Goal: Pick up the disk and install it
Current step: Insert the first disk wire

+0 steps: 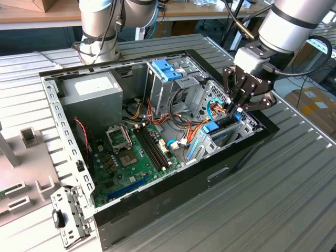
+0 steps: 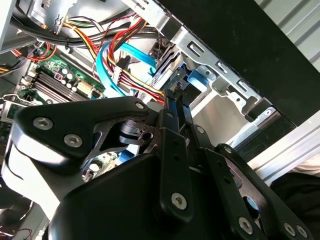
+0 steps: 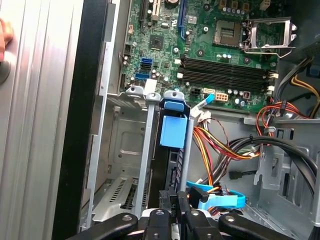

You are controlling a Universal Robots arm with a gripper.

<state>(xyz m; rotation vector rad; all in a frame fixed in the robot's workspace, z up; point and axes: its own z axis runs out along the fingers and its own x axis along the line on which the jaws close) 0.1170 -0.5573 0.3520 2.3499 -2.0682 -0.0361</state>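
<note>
Disk goes into the computer
The end effector (image 1: pixel 237 108) pinches the disk (image 3: pixel 172 145), which stands on edge in its metal slot (image 3: pixel 131 165).

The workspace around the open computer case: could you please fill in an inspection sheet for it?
Surface: ribbed metal table carrying the open case.
Job's things: disk with blue tab stands in the drive bay beside the green board.
Clutter: loose metal bracket near the case corner.
Grippers: gripper at the disk's end; its fingers look closed there.
Cables: blue cable, orange and red bundle.
Surroundings: second robot base, cardboard boxes.
</note>
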